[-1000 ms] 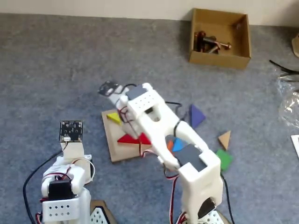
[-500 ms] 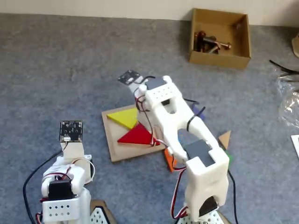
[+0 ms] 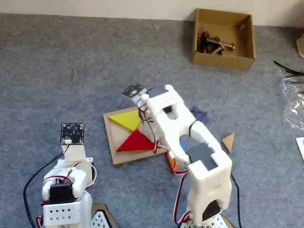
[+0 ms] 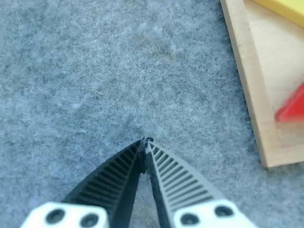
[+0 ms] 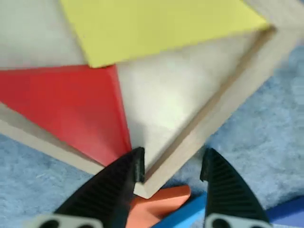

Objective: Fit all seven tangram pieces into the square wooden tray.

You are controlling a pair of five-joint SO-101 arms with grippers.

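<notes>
The square wooden tray [image 3: 113,151] lies in the middle of the carpet with a yellow triangle [image 3: 126,120] and a red triangle [image 3: 135,141] inside. My right gripper [image 5: 172,166] is open and low over the tray's corner [image 5: 223,114], one finger [image 5: 134,165] at the tip of the red triangle [image 5: 71,104] and the other outside the rim. Just beyond that corner lie an orange piece [image 5: 159,202] and a blue piece [image 5: 190,213]. My left gripper [image 4: 145,141] is shut over bare carpet beside the tray's edge [image 4: 249,95].
A purple piece [image 3: 199,114] and a tan triangle [image 3: 228,141] lie on the carpet right of the arm. A cardboard box [image 3: 223,40] with metal parts stands at the back right. Cables and a plastic bag [image 3: 294,107] are at the right edge.
The right arm swung off the tray toward its right side, uncovering the yellow and red triangles, then drew back slightly. The red triangle shifted a little leftward. The left arm stayed still.
</notes>
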